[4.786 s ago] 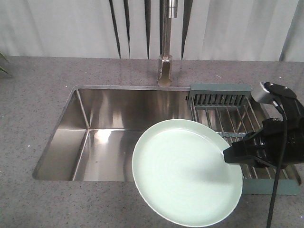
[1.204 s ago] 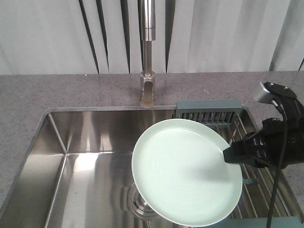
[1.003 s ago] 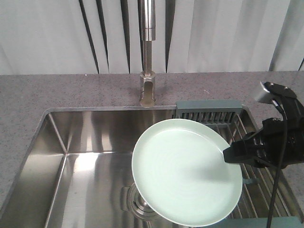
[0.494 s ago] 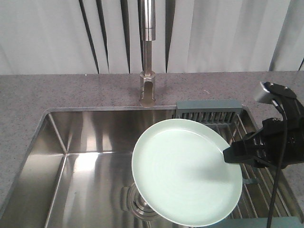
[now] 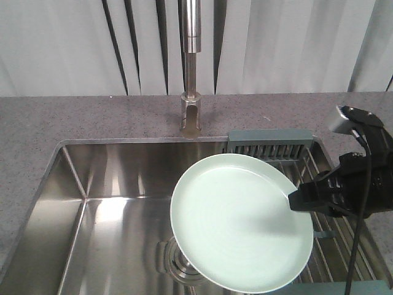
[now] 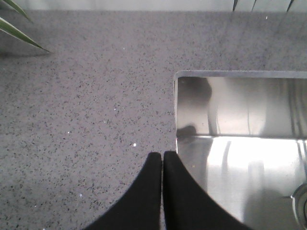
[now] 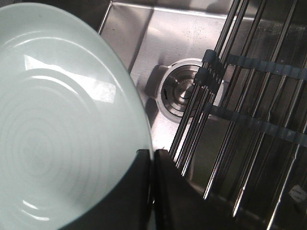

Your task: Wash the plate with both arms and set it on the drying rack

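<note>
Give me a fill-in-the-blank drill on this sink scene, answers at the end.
The right tool pinches the rim of the ____.
The plate hangs above the ____.
The left tool is shut, holding ____.
The rack spans the sink's ____ end.
Missing words: plate; sink; nothing; right.

Front view: high, from near side, looks down and forward over sink (image 5: pixel 110 184) to faucet (image 5: pixel 190 110) at far edge. Left wrist view: close above left gripper (image 6: pixel 162 157), faces down on counter (image 6: pixel 72 120) left of sink, catches sink's far-left corner. Right wrist view: very close behind right gripper (image 7: pixel 152 155), faces plate (image 7: pixel 57 134), drying rack (image 7: pixel 211 67) bars, drain (image 7: pixel 180 93). Sink in all three; plate, rack, drain shared by front and right wrist views.
</note>
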